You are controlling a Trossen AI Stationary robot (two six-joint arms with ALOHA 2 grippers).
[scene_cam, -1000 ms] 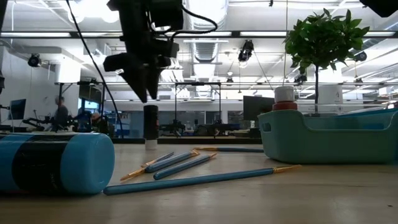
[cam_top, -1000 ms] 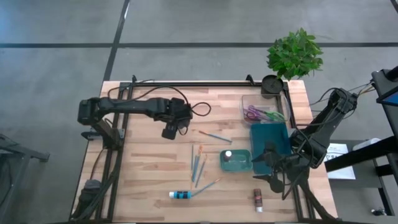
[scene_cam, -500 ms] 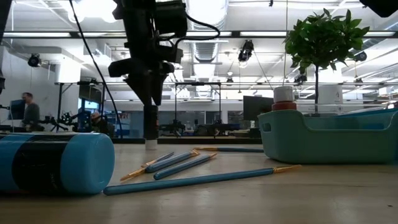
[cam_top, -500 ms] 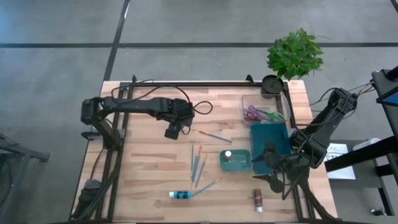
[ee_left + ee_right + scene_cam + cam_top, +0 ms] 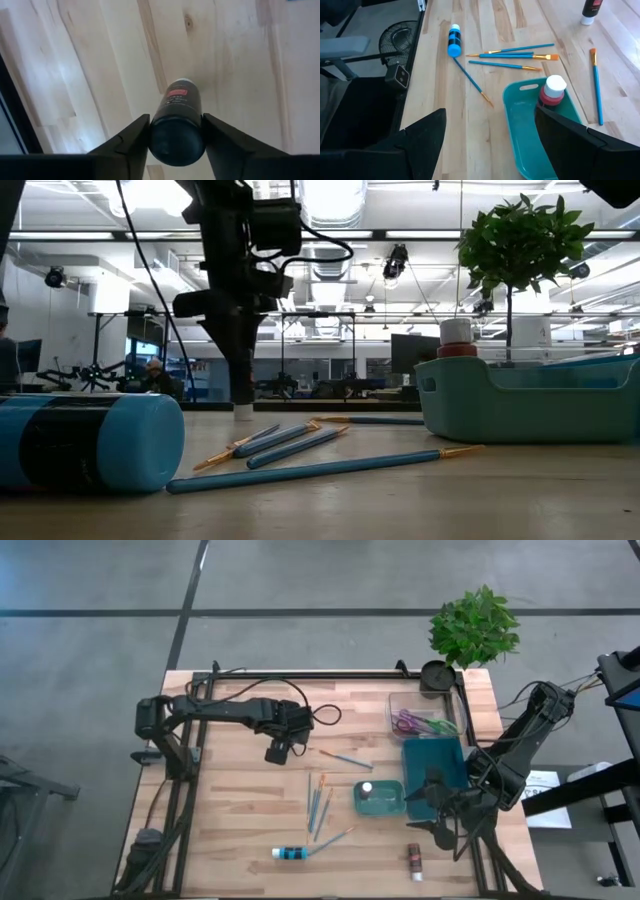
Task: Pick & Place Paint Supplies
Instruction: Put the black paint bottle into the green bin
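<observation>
Two arms work over the wooden table [image 5: 230, 810]. On the left, the left gripper [image 5: 279, 752] points down at a dark paint tube [image 5: 177, 120] standing upright on the boards; its fingers [image 5: 127, 140] press both sides of the tube. Further right, blue-handled paintbrushes [image 5: 318, 805] lie loosely grouped, one brush [image 5: 346, 757] apart beyond them. A blue paint tube [image 5: 289, 854] lies near the front edge, with another brush [image 5: 330, 840] just beside it. Next comes the small teal tray [image 5: 380, 800], a pink tube with a white cap [image 5: 367, 788] standing in it. A brown tube [image 5: 414, 860] lies near the front edge. At the right edge, the right gripper [image 5: 430, 808] hangs with fingers spread wide, holding nothing.
</observation>
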